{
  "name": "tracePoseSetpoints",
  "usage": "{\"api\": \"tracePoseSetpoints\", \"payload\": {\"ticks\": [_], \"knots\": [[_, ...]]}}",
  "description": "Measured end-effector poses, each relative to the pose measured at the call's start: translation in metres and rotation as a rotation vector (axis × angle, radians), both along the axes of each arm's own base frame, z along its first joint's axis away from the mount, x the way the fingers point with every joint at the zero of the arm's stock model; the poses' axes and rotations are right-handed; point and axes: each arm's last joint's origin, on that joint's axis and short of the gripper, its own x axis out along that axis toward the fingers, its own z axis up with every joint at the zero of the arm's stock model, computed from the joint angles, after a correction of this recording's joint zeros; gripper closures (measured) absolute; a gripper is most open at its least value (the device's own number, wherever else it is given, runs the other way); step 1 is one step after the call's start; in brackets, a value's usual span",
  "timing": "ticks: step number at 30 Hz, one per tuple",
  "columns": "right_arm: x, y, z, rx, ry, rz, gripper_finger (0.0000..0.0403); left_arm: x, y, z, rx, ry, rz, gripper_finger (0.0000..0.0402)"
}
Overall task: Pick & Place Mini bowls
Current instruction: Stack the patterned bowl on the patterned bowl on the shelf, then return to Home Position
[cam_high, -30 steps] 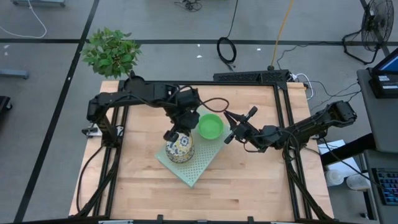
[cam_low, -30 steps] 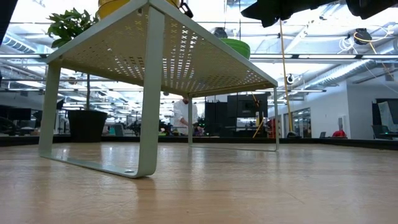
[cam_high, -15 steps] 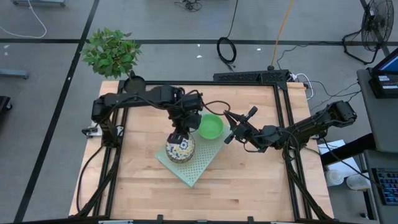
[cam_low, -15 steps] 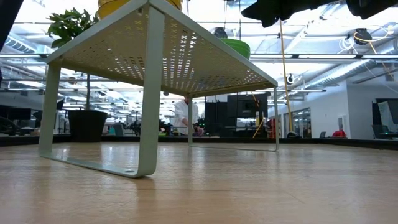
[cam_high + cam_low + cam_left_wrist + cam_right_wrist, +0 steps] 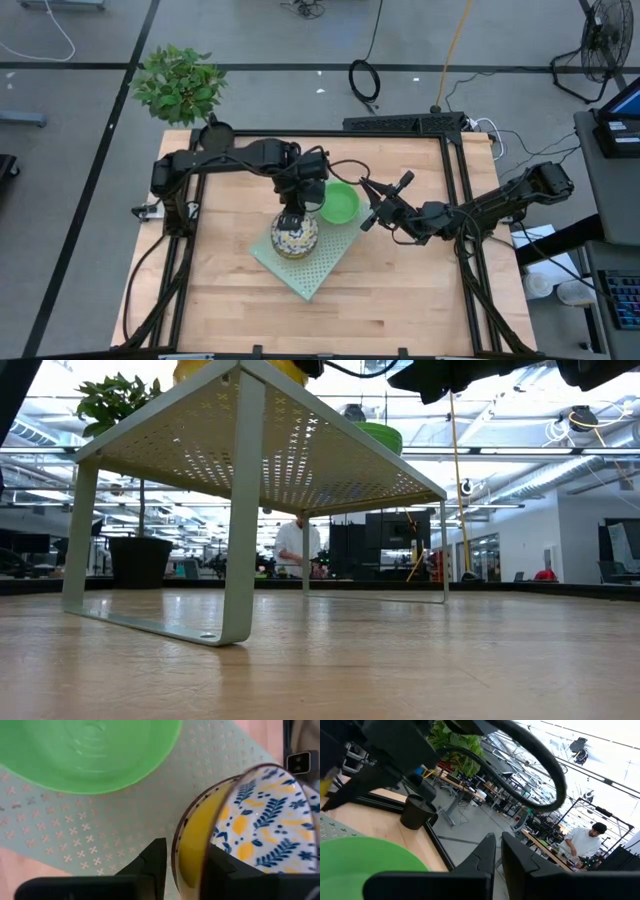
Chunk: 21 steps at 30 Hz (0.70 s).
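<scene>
- Straddling the rim of the floral mini bowl (image 5: 260, 815), my left gripper (image 5: 182, 865) has one finger outside the yellow wall and one inside, the natural pinch for a thin-walled bowl; the jaws look parted a little around the rim, and I cannot tell whether they grip it or are letting go.
- The floral bowl sits on the pale green perforated rack (image 5: 312, 268), seemingly atop other bowls, since the low view shows a yellow wall (image 5: 240, 370) standing tall above the rack top.
- The green mini bowl (image 5: 339, 202) rests just beside it on the same rack, toward the far edge, so both colours gather on one raised surface.
- My right gripper (image 5: 372, 214) hangs closed and empty just beyond the green bowl, clear of the rack, probably kept back so the left arm has room.
- The rack stands on legs on the wooden bench (image 5: 400, 300); a potted plant (image 5: 180, 82) stands on the bench's far left corner.
- A person (image 5: 582, 842) stands in the room beyond, uninvolved.
</scene>
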Motion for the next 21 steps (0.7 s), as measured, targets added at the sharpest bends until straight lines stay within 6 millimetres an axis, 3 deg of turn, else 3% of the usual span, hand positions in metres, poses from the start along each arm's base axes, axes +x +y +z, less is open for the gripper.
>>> {"api": "tracePoseSetpoints", "payload": {"ticks": [15,21], "knots": [[0.000,0.000,0.000,0.001,-0.001,0.000,0.0385,-0.023,-0.012,0.023,-0.021,-0.005,-0.042,0.0309],[-0.003,0.002,0.002,0.036,-0.031,0.009,0.0385,-0.057,-0.017,0.073,0.017,-0.234,-0.121,0.0309]]}}
